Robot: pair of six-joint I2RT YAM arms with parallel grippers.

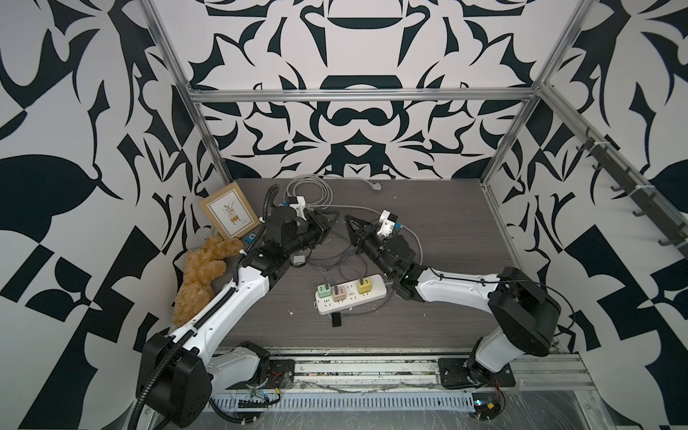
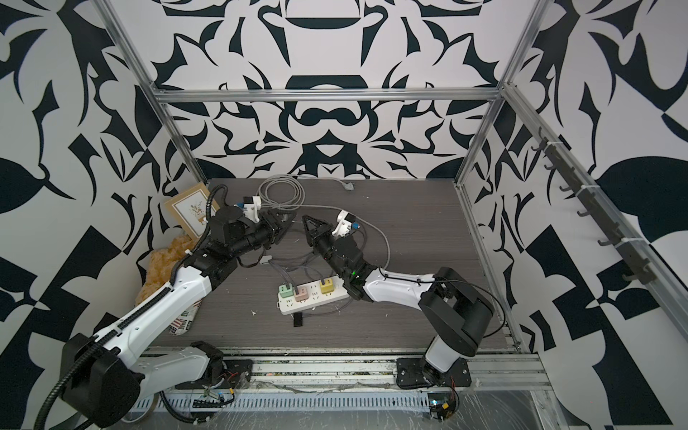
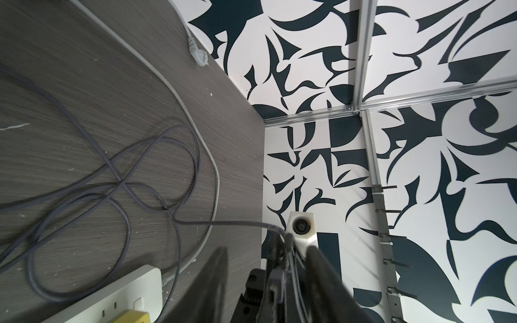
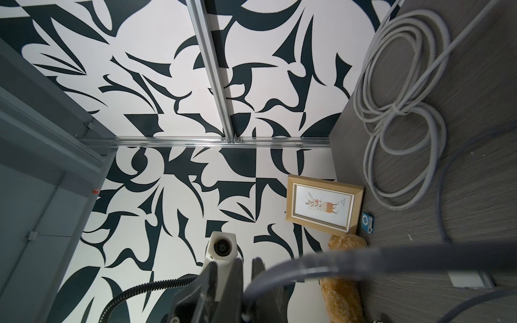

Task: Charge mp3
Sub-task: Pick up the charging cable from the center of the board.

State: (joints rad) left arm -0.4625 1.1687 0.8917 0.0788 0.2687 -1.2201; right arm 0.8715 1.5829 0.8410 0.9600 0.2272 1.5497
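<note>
One tiny blue mp3 (image 1: 251,237) sits on the surface (image 1: 454,223) at the foot of a frame (image 1: 229,214), near a bear (image 1: 203,271) and well apart from both hands. Neither hand touches it. Mid-surface, the right hand (image 1: 349,219) is pinched closed on a thin grey cable (image 3: 218,223) near its plug. The left hand (image 1: 331,219) faces it, jaws spread wide and empty around that grip. The cable's slack loops across the surface near a power strip (image 1: 350,294). This is likely a handover. The left hand should close again on the cable before the right lets go.
</note>
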